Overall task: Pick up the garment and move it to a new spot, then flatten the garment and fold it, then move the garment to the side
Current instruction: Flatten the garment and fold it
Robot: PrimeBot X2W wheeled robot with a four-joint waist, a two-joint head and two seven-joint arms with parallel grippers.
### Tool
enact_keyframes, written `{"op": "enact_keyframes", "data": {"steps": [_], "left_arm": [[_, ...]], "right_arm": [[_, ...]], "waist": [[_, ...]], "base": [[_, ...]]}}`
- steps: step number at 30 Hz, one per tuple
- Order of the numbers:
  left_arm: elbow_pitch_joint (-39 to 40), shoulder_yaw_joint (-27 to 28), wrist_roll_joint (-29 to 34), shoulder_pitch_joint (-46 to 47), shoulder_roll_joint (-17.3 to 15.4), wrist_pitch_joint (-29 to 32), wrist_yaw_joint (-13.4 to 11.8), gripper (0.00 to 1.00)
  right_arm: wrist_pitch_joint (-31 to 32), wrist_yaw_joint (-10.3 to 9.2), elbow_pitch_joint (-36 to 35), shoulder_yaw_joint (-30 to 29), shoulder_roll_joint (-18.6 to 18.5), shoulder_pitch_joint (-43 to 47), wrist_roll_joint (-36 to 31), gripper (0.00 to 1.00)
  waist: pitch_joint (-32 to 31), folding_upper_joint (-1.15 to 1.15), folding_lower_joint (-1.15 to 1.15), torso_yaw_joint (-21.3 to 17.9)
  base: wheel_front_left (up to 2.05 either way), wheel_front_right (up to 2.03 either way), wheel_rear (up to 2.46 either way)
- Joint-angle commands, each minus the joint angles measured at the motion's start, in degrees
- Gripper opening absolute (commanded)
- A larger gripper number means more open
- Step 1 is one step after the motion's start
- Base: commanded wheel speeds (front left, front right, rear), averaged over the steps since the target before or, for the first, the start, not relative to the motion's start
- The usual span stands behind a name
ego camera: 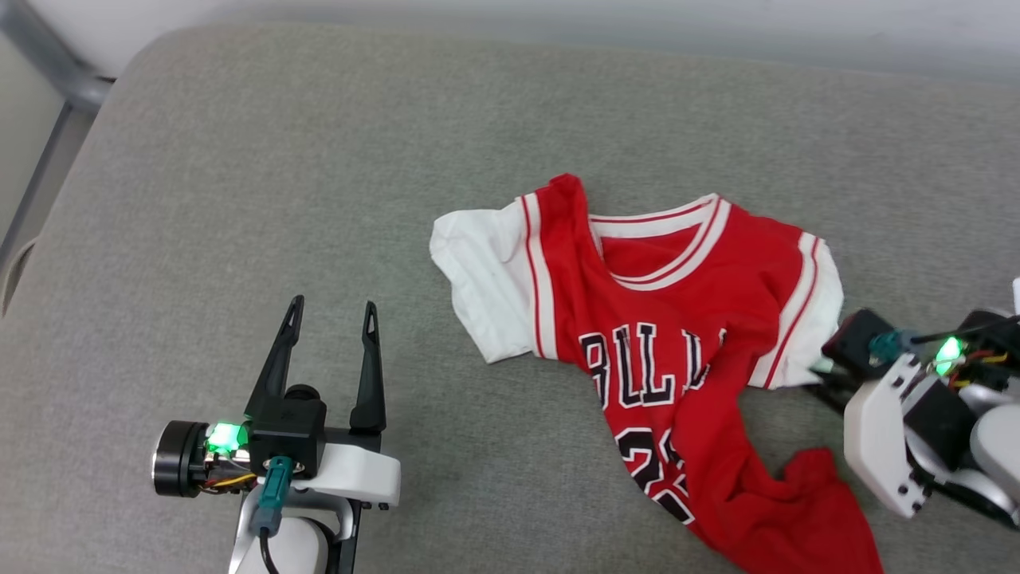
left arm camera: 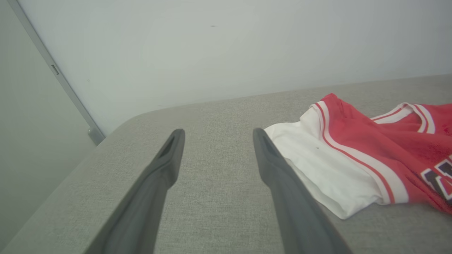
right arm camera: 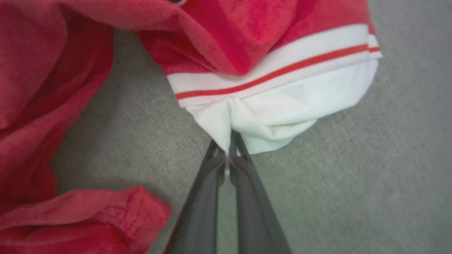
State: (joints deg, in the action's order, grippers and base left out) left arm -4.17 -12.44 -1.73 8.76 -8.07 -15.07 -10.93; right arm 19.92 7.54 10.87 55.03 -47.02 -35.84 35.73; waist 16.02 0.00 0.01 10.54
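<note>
My right pincer (right arm camera: pixel 226 150) is pinched tight on the shirt (ego camera: pixel 661 311). Its two dark fingers (right arm camera: pixel 201 211) meet on a small fold at the edge of the white sleeve (right arm camera: pixel 282 116) on my right side, just below the red-and-white trim, and the cloth puckers where the tips bite. My left pincer (ego camera: pixel 335 304) is spread wide and holds nothing. It hangs over a bare part of the grey fabric surface (ego camera: pixel 239 199), to the left of the shirt, near the other white sleeve (left arm camera: pixel 317 165) but apart from it. The shirt lies front up on the right half of the surface with its striped collar (ego camera: pixel 677 239) away from me. It is crumpled rather than flat: the chest with its black lettering (ego camera: pixel 645 367) is fairly spread, while the lower body twists into a narrow band running toward me. A loose red fold (ego camera: pixel 821 486) is bunched just beside my right wrist. A pale wall (left arm camera: pixel 212 53) rises behind the surface.
</note>
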Motion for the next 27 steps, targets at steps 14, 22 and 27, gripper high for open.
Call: {"op": "enact_keyframes", "data": {"steps": [14, 22, 27], "left_arm": [[-0.2, 0.6, 0.4, -2.5, 0.0, -0.1, 0.2, 1.00], [-0.4, 0.9, 0.4, -3.4, 0.2, -0.1, 0.5, 1.00], [-0.6, 1.0, 0.4, -3.8, 0.4, -0.1, 0.6, 1.00]], "right_arm": [[-4.1, -0.10, -1.0, -8.8, -7.9, -2.4, -4.4, 0.00], [-4.7, -0.10, -2.5, -18.4, -10.0, 2.9, -8.0, 0.00], [-4.3, -0.10, -3.2, -23.2, -5.8, 12.7, -7.8, 0.00]], "waist": [[-5.1, 0.00, -0.01, -5.3], [-5.3, 0.00, -0.01, -5.6], [-6.0, 0.00, -0.01, -5.7]], "base": [[0.00, 0.00, 0.00], [0.00, 0.00, 0.00], [0.00, 0.00, 0.00]]}}
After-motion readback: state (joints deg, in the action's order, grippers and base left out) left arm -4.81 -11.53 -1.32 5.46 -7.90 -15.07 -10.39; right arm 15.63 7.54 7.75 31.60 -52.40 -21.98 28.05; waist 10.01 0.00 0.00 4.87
